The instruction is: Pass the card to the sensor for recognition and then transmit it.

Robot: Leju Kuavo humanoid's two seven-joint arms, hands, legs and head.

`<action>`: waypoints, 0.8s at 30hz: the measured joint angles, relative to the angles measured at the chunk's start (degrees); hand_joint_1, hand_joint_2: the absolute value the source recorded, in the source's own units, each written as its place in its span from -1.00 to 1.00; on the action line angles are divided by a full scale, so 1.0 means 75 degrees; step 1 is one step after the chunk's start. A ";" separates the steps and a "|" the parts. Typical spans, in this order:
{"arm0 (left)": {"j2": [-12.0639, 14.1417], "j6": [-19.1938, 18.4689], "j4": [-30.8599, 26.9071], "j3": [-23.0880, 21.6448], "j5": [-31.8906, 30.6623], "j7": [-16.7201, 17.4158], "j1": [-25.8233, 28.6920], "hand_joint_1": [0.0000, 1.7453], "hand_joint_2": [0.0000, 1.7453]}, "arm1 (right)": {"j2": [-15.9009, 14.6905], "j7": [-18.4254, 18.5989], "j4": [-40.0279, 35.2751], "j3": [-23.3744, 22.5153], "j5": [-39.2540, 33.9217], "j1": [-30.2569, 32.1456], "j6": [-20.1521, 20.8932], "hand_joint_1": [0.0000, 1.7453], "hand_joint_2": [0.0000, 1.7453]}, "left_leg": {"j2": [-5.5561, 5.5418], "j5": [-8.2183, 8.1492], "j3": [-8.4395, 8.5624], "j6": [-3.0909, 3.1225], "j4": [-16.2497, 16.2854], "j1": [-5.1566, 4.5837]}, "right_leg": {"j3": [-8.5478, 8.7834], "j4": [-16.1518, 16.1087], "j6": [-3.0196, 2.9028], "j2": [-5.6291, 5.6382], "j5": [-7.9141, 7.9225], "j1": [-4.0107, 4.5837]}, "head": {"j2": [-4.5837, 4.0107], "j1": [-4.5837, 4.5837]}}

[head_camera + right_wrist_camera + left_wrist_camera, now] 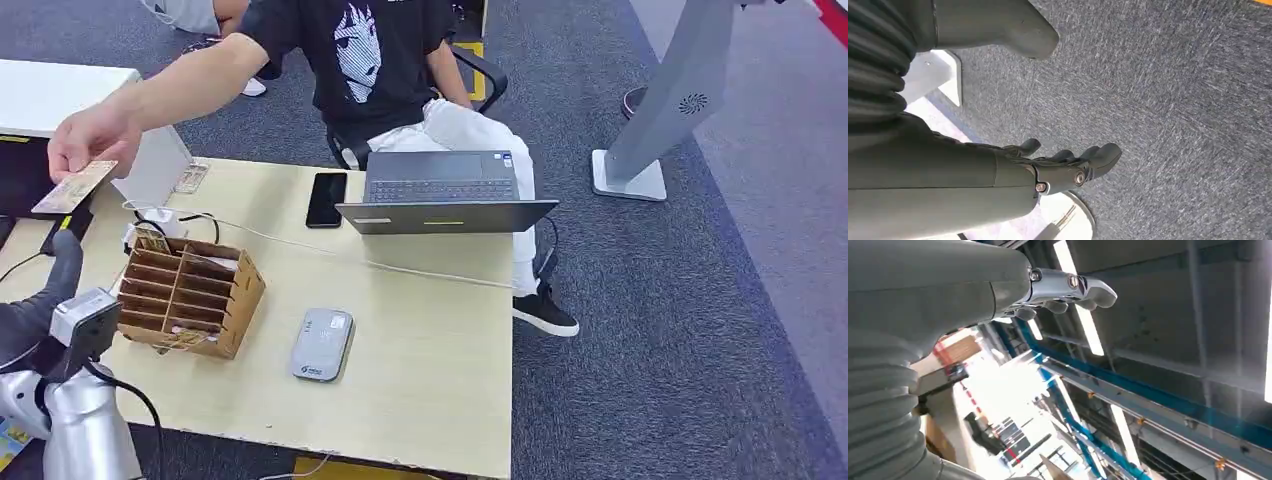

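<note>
Even, bright head view — left wrist view glares under ceiling strip lights.

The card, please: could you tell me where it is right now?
In the head view the card is at the far left, held by a person's hand past the table's left end, above the cardboard rack and left hand.

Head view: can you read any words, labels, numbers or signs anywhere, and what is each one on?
No text can be read with confidence.
Card reader: small marks on its grey top, too small to read.
Card in the person's hand: printed pattern, blurred.
Black T-shirt: a drawn face graphic, no words legible.
Grey stand: a round spiral emblem, no letters.
Laptop and phone: no legible marking.
</note>
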 joint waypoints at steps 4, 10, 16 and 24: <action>-0.0052 0.0003 -0.0402 -0.0067 -0.0457 0.0000 -0.0001 -1.00 1.00 | -0.0003 0.0000 0.0000 0.0032 0.0003 0.0000 0.0000 -1.00 1.00 | 0.0001 0.0000 0.0000 0.0000 0.0000 -0.0001 | -0.0001 0.0000 0.0000 0.0001 0.0000 0.0000 | 0.0000 0.0003; -0.0052 0.0003 -0.1084 -0.0140 -0.1781 0.0000 -0.0014 -1.00 1.00 | -0.0038 0.0026 0.0000 0.0120 0.0047 -0.0012 0.0070 -1.00 1.00 | 0.0000 0.0000 0.0000 0.0000 0.0000 0.0000 | -0.0002 0.0000 0.0000 0.0000 -0.0001 0.0000 | 0.0000 -0.0003; 0.0041 0.0003 -0.1244 -0.0262 -0.2645 0.0000 -0.0126 -1.00 1.00 | -0.0047 0.0090 0.0000 0.0181 0.0035 -0.0083 0.0093 -1.00 1.00 | 0.0004 0.0001 0.0001 0.0000 0.0000 0.0000 | -0.0001 0.0000 0.0000 0.0003 0.0002 0.0000 | 0.0000 -0.0003; 0.0082 0.0003 -0.1320 -0.0297 -0.2677 0.0000 -0.0140 -1.00 1.00 | -0.0050 0.0090 0.0000 0.0216 0.0032 -0.0105 0.0093 -1.00 1.00 | 0.0004 0.0000 -0.0001 0.0000 0.0000 0.0000 | -0.0002 0.0000 0.0000 0.0003 0.0001 0.0000 | 0.0000 0.0000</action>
